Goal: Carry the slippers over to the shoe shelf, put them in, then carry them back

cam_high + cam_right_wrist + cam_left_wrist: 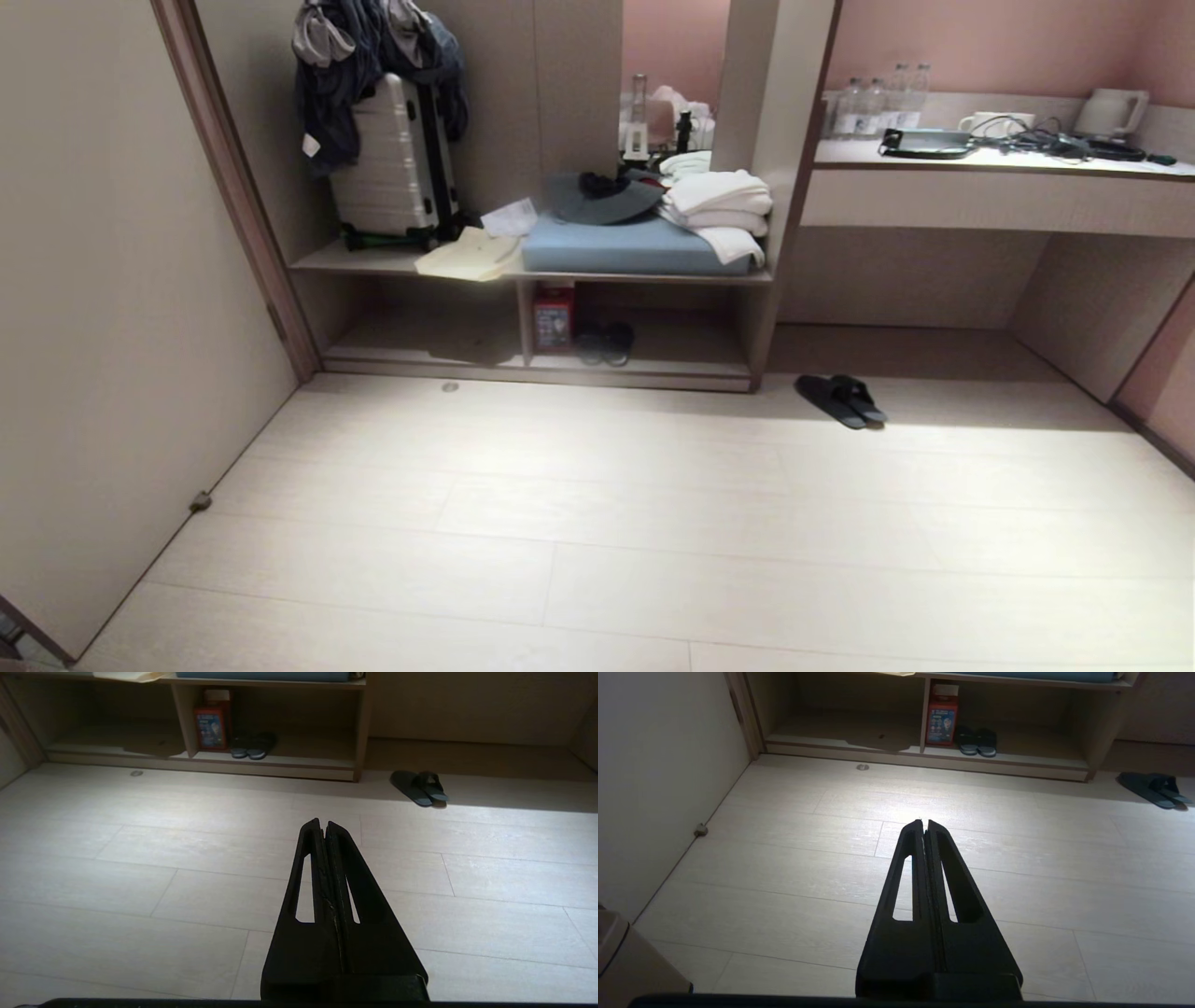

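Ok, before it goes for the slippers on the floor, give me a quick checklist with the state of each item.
1. Slippers located, on the floor right of the shoe shelf: ok.
2. Pair together, side by side: ok.
3. Left pincer empty, shut: ok.
4. Right pincer empty, but shut, needs opening: not ok.
5. Shelf room beside the other dark pair: ok.
6. Either pincer near the slippers: not ok, both far off.

This looks like a hotel room, at the entry area. A built-in luggage bench [373, 259] holds a suitcase [392, 159], a blue cushion [625, 247] and folded white towels [719, 210]. On the right, far side, a bench [990, 161] carries water bottles [882, 98], cups [991, 122] and a kettle [1109, 112]. The floor [597, 523] is pale wood laminate, the walls [990, 42] are pink.
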